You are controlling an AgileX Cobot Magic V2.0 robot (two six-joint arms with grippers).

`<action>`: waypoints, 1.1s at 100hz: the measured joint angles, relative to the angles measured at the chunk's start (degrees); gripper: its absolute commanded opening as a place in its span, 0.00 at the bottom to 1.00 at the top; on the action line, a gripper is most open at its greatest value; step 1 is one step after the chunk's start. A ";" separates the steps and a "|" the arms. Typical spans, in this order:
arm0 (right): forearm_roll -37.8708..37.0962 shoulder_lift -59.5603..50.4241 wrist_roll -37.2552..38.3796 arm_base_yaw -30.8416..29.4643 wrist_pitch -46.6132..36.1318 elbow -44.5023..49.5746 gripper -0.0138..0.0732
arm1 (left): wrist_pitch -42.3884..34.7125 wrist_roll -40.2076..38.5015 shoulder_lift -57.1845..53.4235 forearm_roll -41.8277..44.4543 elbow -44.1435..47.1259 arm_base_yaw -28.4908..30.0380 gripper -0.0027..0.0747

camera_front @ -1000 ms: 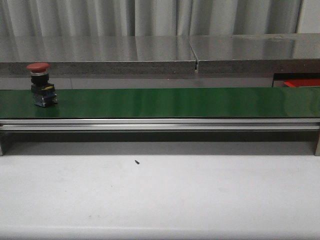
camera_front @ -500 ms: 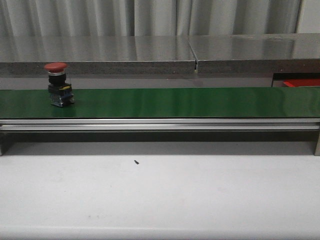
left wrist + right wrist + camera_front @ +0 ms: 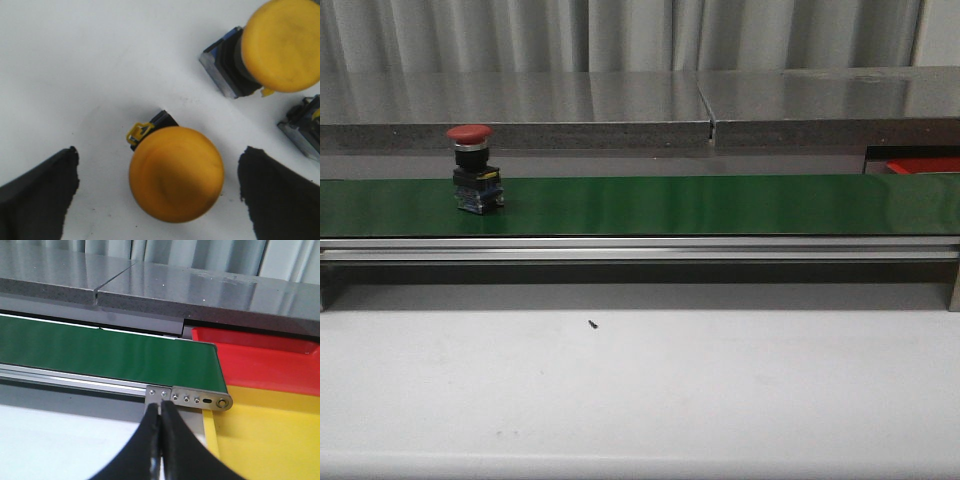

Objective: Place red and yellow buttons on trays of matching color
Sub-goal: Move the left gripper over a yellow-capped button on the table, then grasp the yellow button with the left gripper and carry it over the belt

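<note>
We find one red button (image 3: 475, 168), a mushroom-head push-button switch, standing upright on the green conveyor belt (image 3: 720, 204), well toward the belt's left end in the front view. Its red cap sits above a black collar and a dark contact block with a small yellow detail.

In the left wrist view we record a yellow button (image 3: 176, 172) of the same type standing on a white surface (image 3: 75, 65), its cap facing the camera and a yellow clip showing at its base. The left hand (image 3: 159, 200) is spread wide, one dark finger (image 3: 40, 195) on each side of this button and neither touching it. A second yellow button (image 3: 280, 47) stands upright just beyond the first, and the corner of a further contact block (image 3: 305, 130) shows beside it at the frame edge.

In the right wrist view the right hand (image 3: 161, 415) has its fingers pressed together with nothing between them. It hangs just short of the conveyor belt's end roller. Beside that end stand the yellow tray (image 3: 265, 440) and, just beyond it, the red tray (image 3: 260, 365), touching along their edges.

In the front view, a white counter (image 3: 640, 400) lies before the belt, bearing one small dark speck (image 3: 592, 324). Behind the belt runs a grey stone-like ledge (image 3: 520, 105).
</note>
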 measured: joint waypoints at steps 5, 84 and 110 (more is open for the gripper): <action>0.00 0.00 0.00 0.00 0.00 0.00 0.05 | -0.36 0.00 0.00 -0.26 0.00 0.00 0.45; 0.00 0.00 0.00 0.00 0.00 0.00 0.05 | 2.71 0.55 -15.27 -5.81 -0.03 -11.98 0.01; 0.00 0.00 0.00 0.00 0.00 0.00 0.05 | 0.42 1.24 -14.89 -4.99 -1.27 -23.99 0.01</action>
